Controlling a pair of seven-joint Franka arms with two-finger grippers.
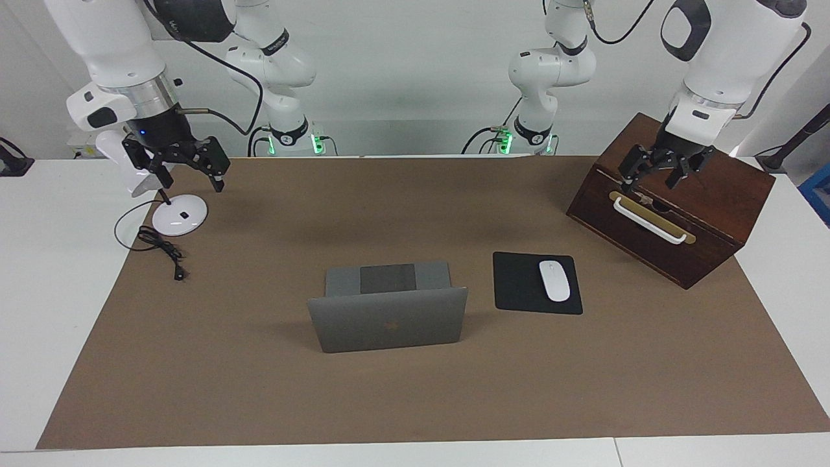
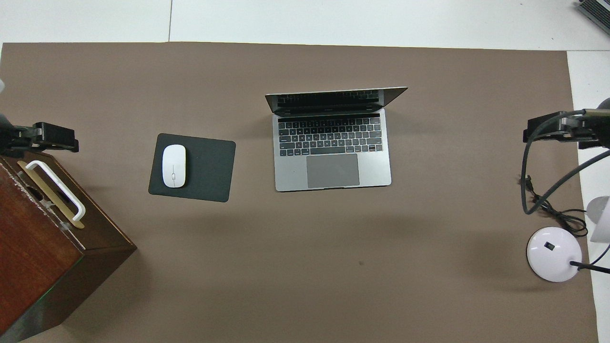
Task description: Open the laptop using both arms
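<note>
The laptop [image 1: 388, 314] is found standing open in the middle of the brown mat [image 1: 259, 389] on the tabletop [image 1: 39, 292], its lid raised roughly upright and its keyboard turned toward the robots, so the opening itself is judged already done. A black mouse pad [image 1: 519, 282] with a white mouse [image 1: 554, 280] on it lies just beside the laptop, toward the left arm's end. The left pincer [image 1: 655, 178] is held over the sloped top of a dark wooden box [image 1: 707, 259], just above the box's white handle [image 1: 648, 220], with its fingers spread wide and nothing between them. The right pincer [image 1: 188, 170] is held in the air over the mat's edge near a white lamp base [image 1: 179, 215] and its black cord [image 1: 162, 246]; it too is seen wide apart and empty. Both pincers are kept well apart from the laptop, one at each end of the tabletop, a placement judged to leave the raised lid clear of any contact. No further handling of the lid is judged necessary.
</note>
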